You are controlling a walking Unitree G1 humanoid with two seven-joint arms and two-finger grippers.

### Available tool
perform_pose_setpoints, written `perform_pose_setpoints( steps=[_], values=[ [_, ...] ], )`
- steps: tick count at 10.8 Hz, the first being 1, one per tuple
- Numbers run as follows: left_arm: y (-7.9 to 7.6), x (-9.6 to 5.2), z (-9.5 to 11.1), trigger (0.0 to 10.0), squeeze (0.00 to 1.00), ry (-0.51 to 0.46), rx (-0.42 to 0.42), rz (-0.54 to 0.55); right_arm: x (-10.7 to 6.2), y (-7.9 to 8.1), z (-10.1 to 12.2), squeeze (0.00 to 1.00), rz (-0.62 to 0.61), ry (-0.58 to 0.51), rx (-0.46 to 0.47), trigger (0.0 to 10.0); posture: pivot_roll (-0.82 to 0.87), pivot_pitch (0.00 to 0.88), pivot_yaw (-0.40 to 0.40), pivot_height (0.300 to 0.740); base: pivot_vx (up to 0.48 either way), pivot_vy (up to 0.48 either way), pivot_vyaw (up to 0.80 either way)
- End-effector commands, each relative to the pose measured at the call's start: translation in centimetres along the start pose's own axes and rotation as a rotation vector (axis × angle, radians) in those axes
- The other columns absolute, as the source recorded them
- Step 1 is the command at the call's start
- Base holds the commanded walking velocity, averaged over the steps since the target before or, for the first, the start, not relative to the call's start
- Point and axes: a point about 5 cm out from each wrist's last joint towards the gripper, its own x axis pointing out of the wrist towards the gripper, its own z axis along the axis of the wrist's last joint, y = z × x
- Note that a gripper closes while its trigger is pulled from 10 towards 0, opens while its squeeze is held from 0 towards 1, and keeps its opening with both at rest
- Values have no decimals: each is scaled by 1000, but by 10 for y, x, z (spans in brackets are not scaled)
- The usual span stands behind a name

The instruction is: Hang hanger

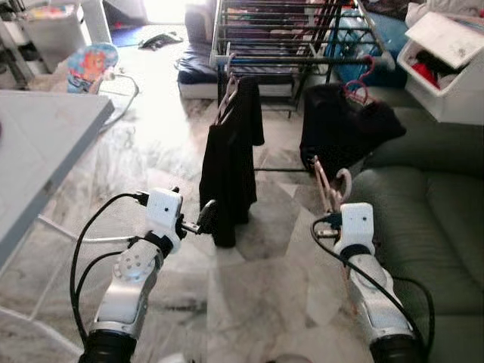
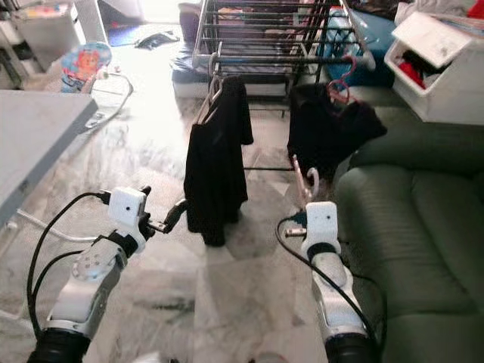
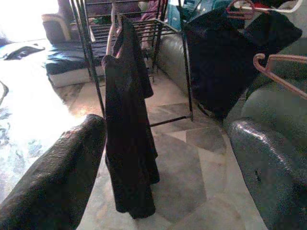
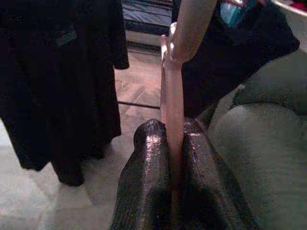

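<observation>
My right gripper [image 4: 171,128] is shut on a bare pale pink hanger [image 1: 333,185], held upright in front of the green sofa with its hook on top. Ahead stands a metal drying rack [image 1: 295,59]. A black shirt [image 1: 231,162] hangs from the rack's front rail on a hanger. To its right a second black garment [image 1: 344,128] hangs on a pink hanger. My left gripper [image 3: 168,127] is open and holds nothing. In the left eye view it sits low, just left of the black shirt's hem.
A green sofa [image 1: 431,219] is close on the right. A grey table [image 1: 45,144] edge stands on the left, with white tubular legs beneath. A white bin [image 1: 446,72] of clothes sits at the back right. Marble floor lies between me and the rack.
</observation>
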Motion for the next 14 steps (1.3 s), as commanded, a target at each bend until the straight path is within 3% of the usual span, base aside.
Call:
perform_pose_setpoints(
  steps=[1,6,9,14],
  values=[
    [0,0,5,10000,0,-24,4,-10,3,1,2,0,-6,2,-6,10000,-76,0,-8,740,435,0,0],
    [-6,3,8,10000,0,-37,-16,-44,4,-2,5,0,-28,-16,-39,10000,-82,0,-7,740,435,0,0],
    [-8,3,7,10000,0,-32,-37,-57,9,-12,17,0,-102,-82,-78,10000,-79,0,-9,740,439,0,0],
    [-8,3,6,10000,0,-13,-49,-67,9,-5,13,0,-64,-65,-52,10000,-80,0,-7,740,329,349,0]
  ],
)
